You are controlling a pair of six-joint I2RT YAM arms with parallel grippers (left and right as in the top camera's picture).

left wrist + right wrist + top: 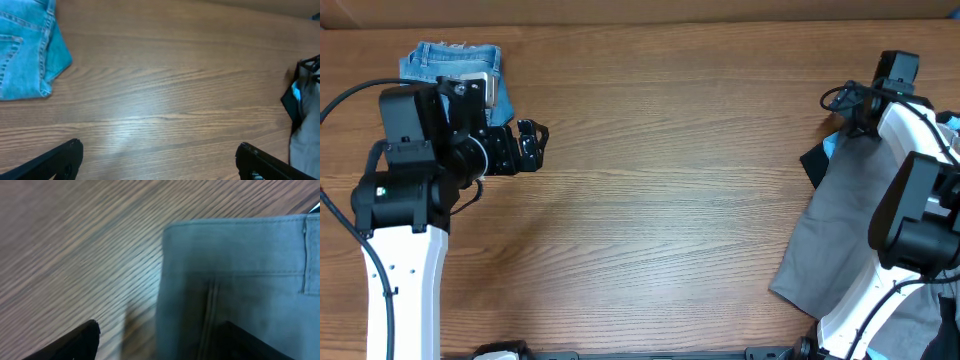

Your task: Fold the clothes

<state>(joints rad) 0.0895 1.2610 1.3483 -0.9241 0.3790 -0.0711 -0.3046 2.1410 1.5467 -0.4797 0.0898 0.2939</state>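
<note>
The grey shorts (840,225) lay at the right edge of the worktop (660,200), partly under the right arm. Judged light, limp, woven; a stitched edge offers the firmest hold. The right gripper (160,330) stood spread astride their edge, pinching nothing; the left gripper (538,140) spread, empty

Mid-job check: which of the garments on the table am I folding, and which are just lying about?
Part of the job:
- grey shorts, at the table's right edge

Just lying about:
- blue denim shorts, far left corner
- black garment with light-blue fabric, beside the grey shorts
</note>
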